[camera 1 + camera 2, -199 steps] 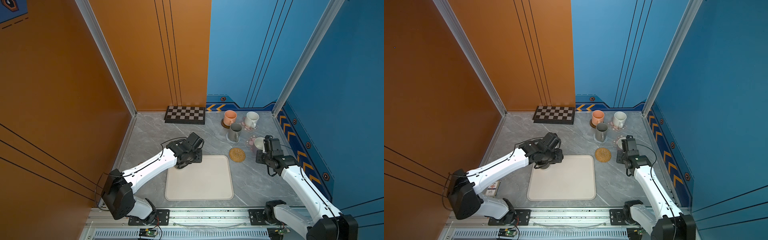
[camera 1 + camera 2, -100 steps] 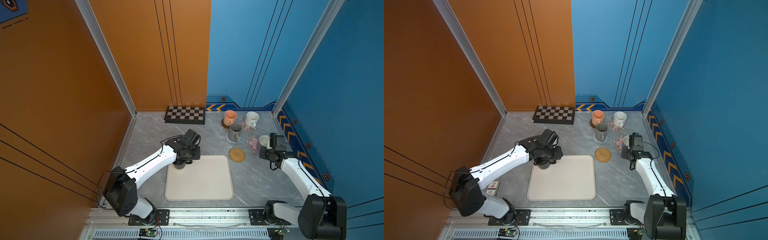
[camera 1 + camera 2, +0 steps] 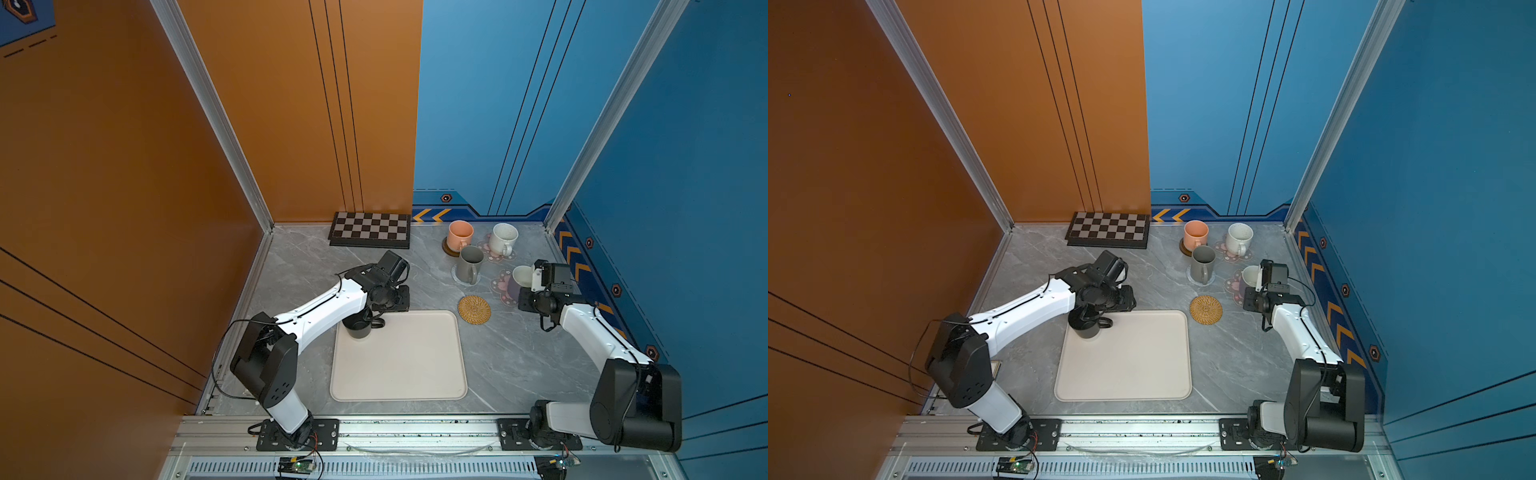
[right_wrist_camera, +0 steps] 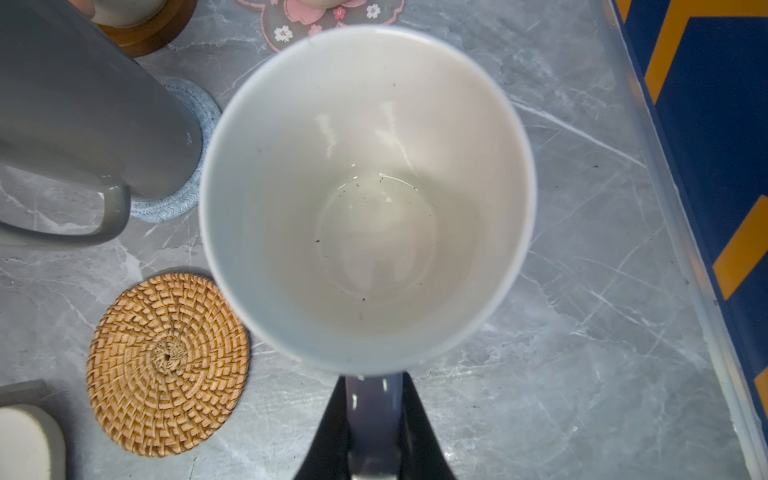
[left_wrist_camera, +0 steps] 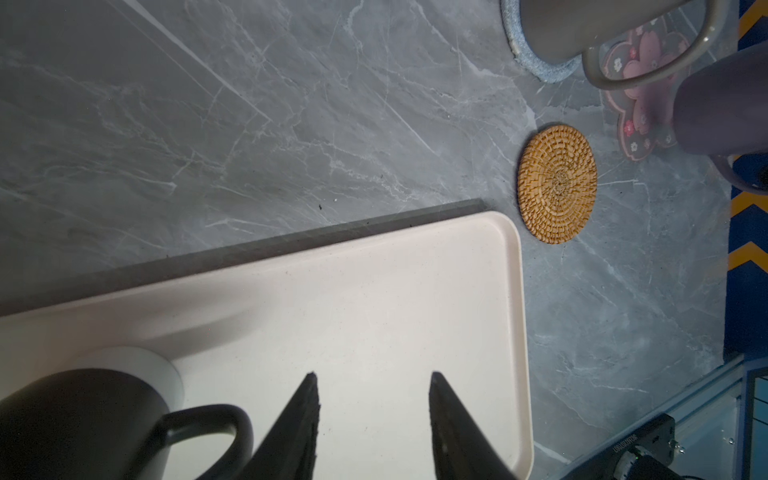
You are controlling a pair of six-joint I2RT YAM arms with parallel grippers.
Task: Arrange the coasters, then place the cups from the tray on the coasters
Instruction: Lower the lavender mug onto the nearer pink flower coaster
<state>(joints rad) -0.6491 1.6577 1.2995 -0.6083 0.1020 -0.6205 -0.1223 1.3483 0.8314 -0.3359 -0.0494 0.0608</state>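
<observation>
The cream tray (image 3: 399, 365) (image 5: 374, 299) holds a black cup (image 3: 359, 328) (image 5: 75, 424) in its far left corner. My left gripper (image 5: 372, 376) hangs open over the tray just beside that cup's handle, with nothing between its fingers. My right gripper (image 4: 374, 380) is shut on the handle of the lavender cup (image 3: 521, 276) (image 4: 365, 199), which is over a pink flower coaster (image 3: 500, 286) (image 5: 640, 120); whether it rests on it I cannot tell. The rattan coaster (image 3: 474, 309) (image 4: 166, 365) lies bare. The grey cup (image 3: 469, 264) stands on the light-blue coaster (image 4: 187, 108).
At the back, the peach cup (image 3: 460, 235) sits on a brown disc (image 3: 449, 249) and the speckled cream cup (image 3: 503, 239) on another flower coaster (image 3: 488, 253). A chequered board (image 3: 370, 228) lies against the back wall. The blue side wall stands close to the right arm.
My right gripper carried the lavender cup a little farther back over the flower coaster as its arm reached out. My left gripper shifted off the black cup to beside its handle.
</observation>
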